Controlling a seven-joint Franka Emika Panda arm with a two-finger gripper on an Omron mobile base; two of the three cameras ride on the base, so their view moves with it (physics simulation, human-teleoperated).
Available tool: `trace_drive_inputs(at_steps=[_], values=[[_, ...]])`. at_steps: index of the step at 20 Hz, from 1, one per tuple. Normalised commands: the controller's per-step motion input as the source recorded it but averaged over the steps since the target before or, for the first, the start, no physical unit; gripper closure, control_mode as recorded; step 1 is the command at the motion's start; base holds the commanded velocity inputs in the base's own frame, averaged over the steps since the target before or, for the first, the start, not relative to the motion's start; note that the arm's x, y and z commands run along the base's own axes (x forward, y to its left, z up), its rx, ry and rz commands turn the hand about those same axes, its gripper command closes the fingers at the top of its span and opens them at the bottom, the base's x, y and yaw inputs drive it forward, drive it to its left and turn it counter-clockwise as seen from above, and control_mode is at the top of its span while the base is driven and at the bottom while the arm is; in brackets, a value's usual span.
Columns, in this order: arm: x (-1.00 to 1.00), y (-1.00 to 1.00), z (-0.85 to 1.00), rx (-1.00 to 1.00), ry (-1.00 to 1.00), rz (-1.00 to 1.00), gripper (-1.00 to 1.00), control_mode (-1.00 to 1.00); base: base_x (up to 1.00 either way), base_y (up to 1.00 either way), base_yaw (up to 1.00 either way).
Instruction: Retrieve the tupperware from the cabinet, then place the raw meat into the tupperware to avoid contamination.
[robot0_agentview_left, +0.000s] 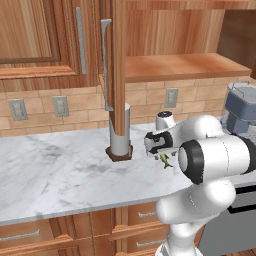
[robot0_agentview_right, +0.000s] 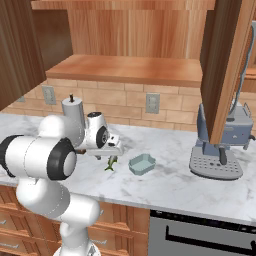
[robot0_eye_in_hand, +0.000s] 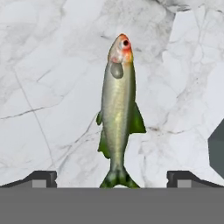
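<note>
The raw meat (robot0_eye_in_hand: 118, 109), a small greenish fish with a red head, lies flat on the marble counter (robot0_agentview_left: 60, 170). My gripper (robot0_eye_in_hand: 112, 177) hangs just above it, open, one fingertip on each side of the tail and nothing held. From the base, the gripper (robot0_agentview_right: 111, 152) points down over the raw meat (robot0_agentview_right: 111, 163), which also shows under the hand (robot0_agentview_left: 165, 161). The tupperware (robot0_agentview_right: 142, 164), a pale blue-grey tub, stands on the counter just right of the fish. The cabinet (robot0_agentview_right: 125, 70) above is open, its shelf bare and its door (robot0_agentview_left: 118, 65) swung out.
A paper towel roll (robot0_agentview_left: 120, 135) stands on a brown base behind the open door, and also shows behind the arm (robot0_agentview_right: 73, 117). A grey-blue coffee machine (robot0_agentview_right: 220, 145) sits at the right of the counter under the other open door (robot0_agentview_right: 227, 65). Drawers (robot0_agentview_left: 30, 235) run below the counter.
</note>
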Motion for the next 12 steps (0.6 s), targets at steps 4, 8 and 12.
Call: trace_drive_inputs(at_steps=[4, 8, 12], values=[[0.01, -0.01, -0.22, 0.01, 0.04, -0.04, -1.00, -1.00, 0.00, 0.00, 0.00], [0.00, 0.00, -0.17, 0.04, 0.02, -0.03, -1.00, -1.00, 0.00, 0.00, 0.00], [0.00, -0.06, -0.25, 0.07, 0.02, -0.02, -1.00, -1.00, 0.00, 0.00, 0.00]])
